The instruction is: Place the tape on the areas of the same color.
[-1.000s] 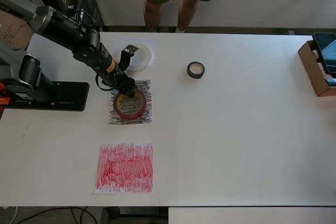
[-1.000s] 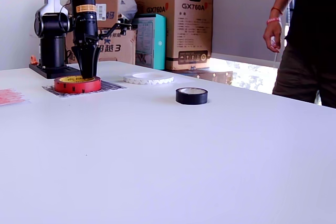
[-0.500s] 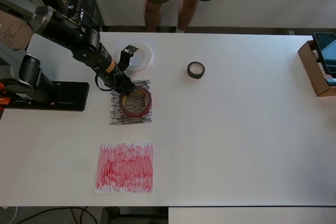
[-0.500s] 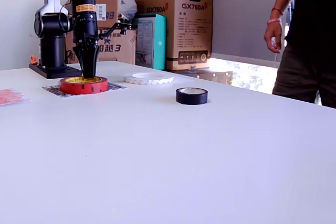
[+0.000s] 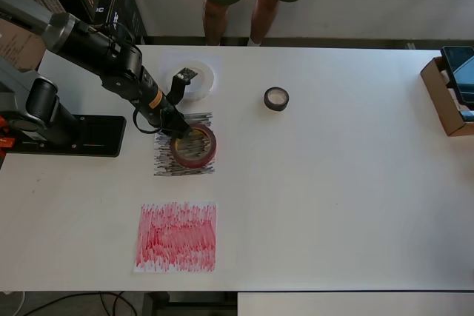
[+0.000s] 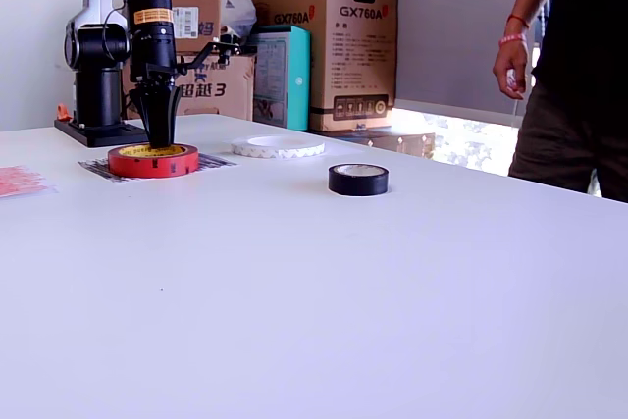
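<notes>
Cardboard boxes [image 6: 339, 41] appear in both views; gripper [image 5: 180, 132] pinches red tape [image 5: 195, 147].

Red tape roll [image 5: 195, 146] w/ yellowish core lies flat on black-scribbled sheet [image 5: 183, 155], overlapping its right edge in overhead view. White roll [image 5: 201, 79] flat on white sheet [image 5: 164, 66]. Black roll [image 5: 276, 98] on bare table. Red sheet [image 5: 176, 237] bare.

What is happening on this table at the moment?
A single robot arm has its gripper at the dark-red tape roll, which lies on the black scribbled sheet. The white tape ring and the small black roll lie apart on the table. The red sheet has nothing on it. A person stands nearby.
</notes>
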